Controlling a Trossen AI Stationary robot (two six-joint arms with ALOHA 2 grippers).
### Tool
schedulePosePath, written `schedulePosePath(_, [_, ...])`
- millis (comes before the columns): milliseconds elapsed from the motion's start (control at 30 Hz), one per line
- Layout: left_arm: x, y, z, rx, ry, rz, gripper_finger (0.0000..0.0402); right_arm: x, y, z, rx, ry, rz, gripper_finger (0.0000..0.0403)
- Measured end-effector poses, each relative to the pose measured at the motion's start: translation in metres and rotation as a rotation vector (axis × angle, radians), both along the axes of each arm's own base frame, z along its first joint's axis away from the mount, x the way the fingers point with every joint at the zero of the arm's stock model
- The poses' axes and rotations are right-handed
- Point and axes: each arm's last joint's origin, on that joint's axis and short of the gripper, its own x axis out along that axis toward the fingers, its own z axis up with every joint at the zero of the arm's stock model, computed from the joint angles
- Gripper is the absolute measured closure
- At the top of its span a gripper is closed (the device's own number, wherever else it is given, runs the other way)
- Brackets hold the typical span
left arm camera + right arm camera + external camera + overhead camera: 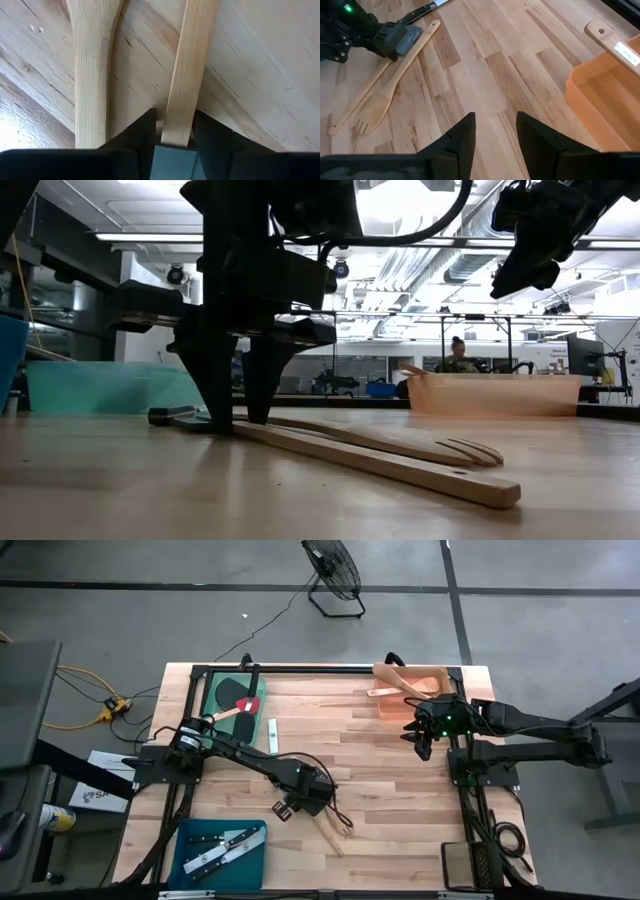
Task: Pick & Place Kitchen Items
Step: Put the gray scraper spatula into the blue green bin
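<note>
Two pale wooden-handled utensils lie side by side on the butcher-block tabletop (400, 755) toward its near edge, centre: a flat-handled spatula with a blue-grey head and a wooden fork (375, 107). Left gripper (172, 132) is down on them, fingers nearly closed around the flat handle of the spatula, pads touching both sides. Full clamp not confirmed; I judge grasp made, lift not yet begun.

Right gripper (495, 132) hovers above the right side of the tabletop, just beside the orange shallow tray (605, 92) at the far right corner; fingers parted, nothing between them.

Risks:
- The fork's handle runs close alongside the gripped one. A lift could drag or flip the fork.
- Grip sits near the head end, so the long spatula may droop or pivot in transit.

Writing: a pale label on a wooden handle (607, 40) resting over the tray rim; text unreadable.
</note>
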Motion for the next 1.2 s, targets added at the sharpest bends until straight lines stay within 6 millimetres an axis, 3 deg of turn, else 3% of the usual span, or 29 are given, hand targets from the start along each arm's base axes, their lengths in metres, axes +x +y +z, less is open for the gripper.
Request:
schedulePosePath(233, [0.0,0.0,0.0,-0.013,0.004,0.008,0.0344,0.0,0.0,0.0,0.0,0.0,0.0,0.027])
schedulePosePath(533, [-0.001,-0.005,0.004,-0.104,0.001,0.065,0.0345,0.0,0.0,0.0,0.0,0.0,0.0,0.027])
schedulePosePath(833, [-0.008,-0.012,0.035,-0.148,-0.067,0.151,0.0345,0.0,0.0,0.0,0.001,0.0,0.0,0.027])
schedulePosePath(1200, [-0.024,-0.039,0.075,-0.182,-0.17,0.177,0.0345,0.0,0.0,0.0,0.0,0.0,0.0,0.027])
